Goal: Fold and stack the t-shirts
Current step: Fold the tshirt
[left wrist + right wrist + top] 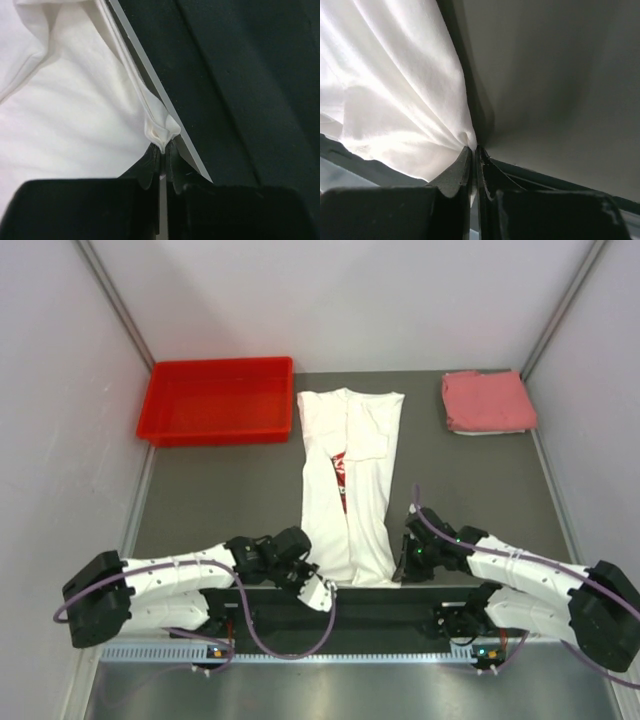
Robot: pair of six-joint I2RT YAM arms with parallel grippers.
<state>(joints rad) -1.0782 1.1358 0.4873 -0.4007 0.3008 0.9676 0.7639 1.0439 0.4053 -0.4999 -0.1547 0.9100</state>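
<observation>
- L end effector (163,152) & R end effector (473,151) both clamped on the white t-shirt (368,445) hem corners.
- Next, likely: you lift both evenly and fold the hem toward the collar.

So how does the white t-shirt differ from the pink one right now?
The white t-shirt lies as a long strip mid-table, sides folded in; the pink t-shirt is a compact folded square at the far right corner. The white one is pinched at its near hem by the left gripper and right gripper; the pink one lies untouched. Both lie on the grey table.
</observation>
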